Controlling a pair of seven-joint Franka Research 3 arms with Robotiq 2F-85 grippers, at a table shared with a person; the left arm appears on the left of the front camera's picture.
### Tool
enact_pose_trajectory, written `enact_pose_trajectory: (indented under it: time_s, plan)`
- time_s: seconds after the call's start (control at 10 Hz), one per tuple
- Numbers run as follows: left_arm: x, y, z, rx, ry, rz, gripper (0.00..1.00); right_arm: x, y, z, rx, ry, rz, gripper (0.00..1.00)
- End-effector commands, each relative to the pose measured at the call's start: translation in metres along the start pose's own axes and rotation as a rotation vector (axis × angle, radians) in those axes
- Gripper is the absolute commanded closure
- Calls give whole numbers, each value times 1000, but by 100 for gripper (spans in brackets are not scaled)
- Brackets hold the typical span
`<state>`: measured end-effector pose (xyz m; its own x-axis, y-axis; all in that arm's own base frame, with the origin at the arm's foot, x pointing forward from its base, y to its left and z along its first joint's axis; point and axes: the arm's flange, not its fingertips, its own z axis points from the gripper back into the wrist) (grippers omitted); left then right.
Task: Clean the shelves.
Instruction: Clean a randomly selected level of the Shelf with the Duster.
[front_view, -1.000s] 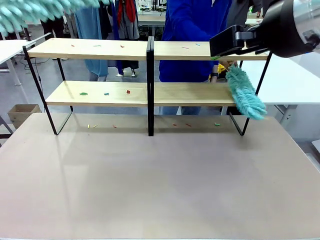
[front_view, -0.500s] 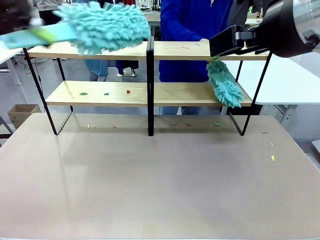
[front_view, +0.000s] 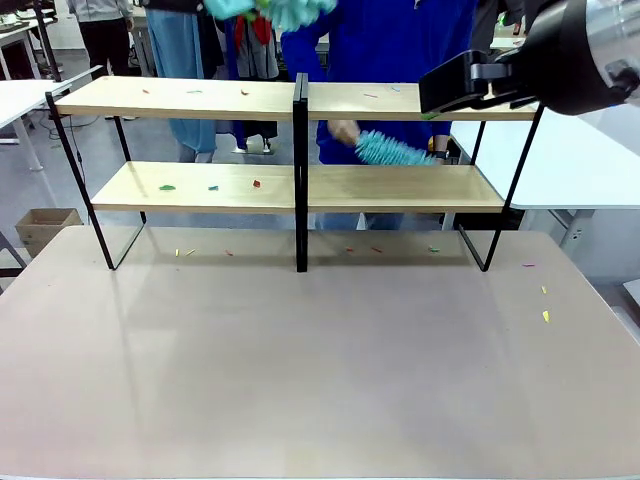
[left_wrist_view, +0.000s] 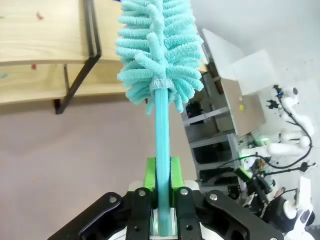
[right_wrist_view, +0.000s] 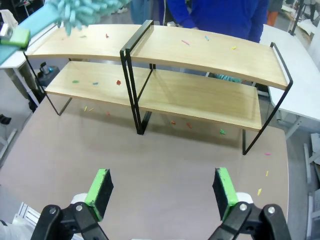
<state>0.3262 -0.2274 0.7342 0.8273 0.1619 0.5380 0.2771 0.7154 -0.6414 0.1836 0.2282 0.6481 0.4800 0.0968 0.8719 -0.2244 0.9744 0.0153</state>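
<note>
The shelves (front_view: 300, 100) stand across the far half of the table, two light-wood tiers on a black frame, with small coloured scraps (front_view: 213, 187) on the boards. My left gripper (left_wrist_view: 161, 180) is shut on the handle of a teal fluffy duster (left_wrist_view: 160, 45), whose head hangs above the top tier near the central upright (front_view: 270, 10). A person in blue holds a second teal duster (front_view: 390, 150) behind the lower right board. My right gripper (right_wrist_view: 162, 192) is open and holds nothing, high above the table in front of the shelves (right_wrist_view: 200, 55). The right arm (front_view: 570, 50) shows at the upper right.
Loose scraps lie on the grey-beige tabletop (front_view: 320, 370) under the shelves (front_view: 434, 249) and near its right edge (front_view: 545, 316). White tables stand to either side, and a cardboard box (front_view: 45, 225) sits on the floor at the left.
My left duster swept rightward over the top left board and rose above the central upright. The person's duster moved left along the lower right board. Scraps landed on the table's right side.
</note>
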Motion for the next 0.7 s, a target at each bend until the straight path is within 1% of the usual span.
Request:
enact_pose_trajectory:
  time_s: [0.0, 0.1, 0.2, 0.3, 0.4, 0.5, 0.6]
  plan:
    - [-8, 26, 17, 34, 33, -3, 87, 1, 0, 1, 7, 2, 3, 0]
    - [0, 0, 0, 0, 0, 0, 87, 1, 0, 1, 7, 2, 3, 0]
    - [2, -12, -6, 24, -92, -41, 87, 1, 0, 1, 7, 2, 3, 0]
    - [7, -25, -26, 89, -136, -57, 87, 1, 0, 1, 7, 2, 3, 0]
    - [13, -36, -48, 120, -128, -71, 87, 1, 0, 1, 7, 2, 3, 0]
    - [18, -43, -70, 180, -137, -75, 87, 1, 0, 1, 7, 2, 3, 0]
    - [21, -51, -93, 208, -96, -101, 87, 1, 0, 1, 7, 2, 3, 0]
